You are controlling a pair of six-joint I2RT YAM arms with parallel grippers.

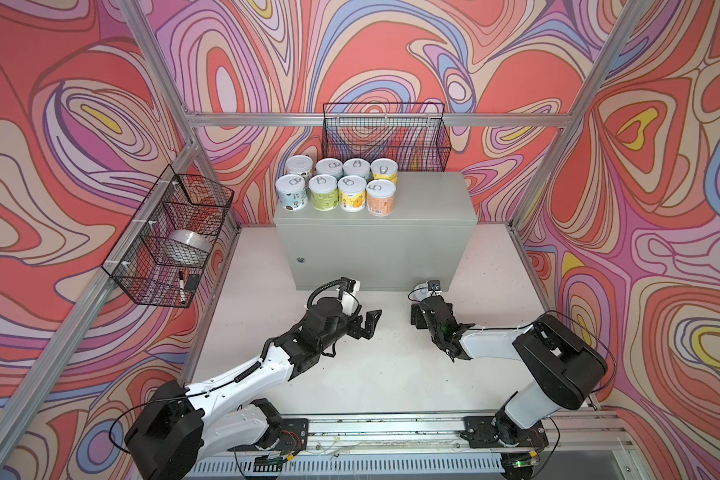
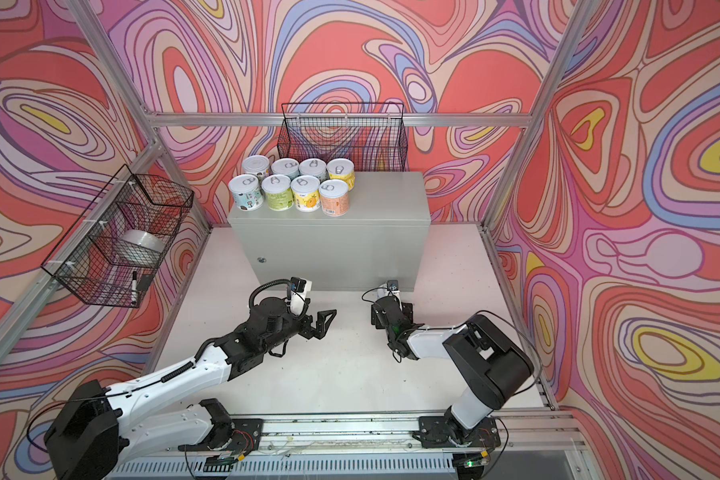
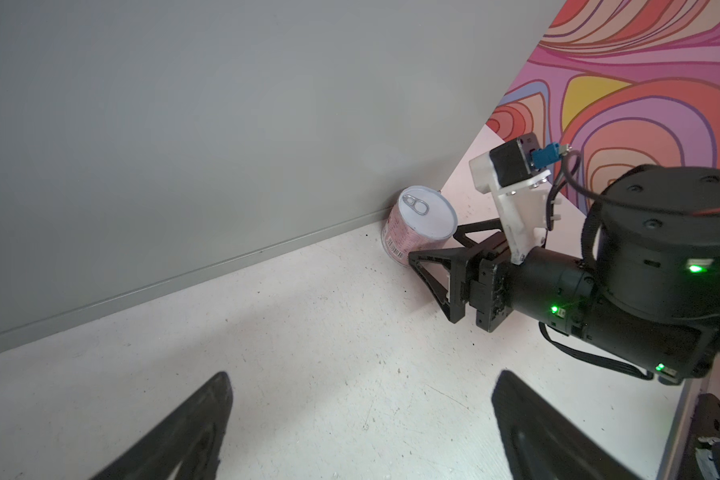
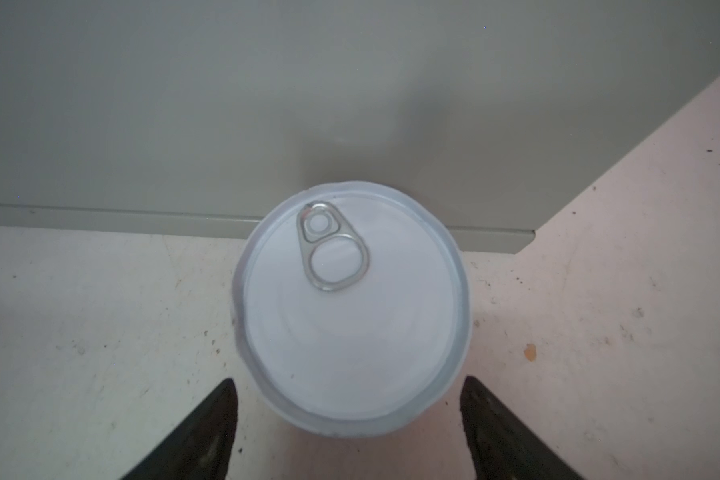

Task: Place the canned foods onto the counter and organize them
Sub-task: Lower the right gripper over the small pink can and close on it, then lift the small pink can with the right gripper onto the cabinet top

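A pink-labelled can (image 3: 420, 224) with a barcode and a white lid with a silver pull-tab stands upright against the counter (image 4: 184, 104) base. The right gripper (image 4: 348, 384) has its fingers spread, tips flanking the can's near edge. The left gripper (image 3: 362, 374) fingers are spread and empty, with the can well ahead of them.
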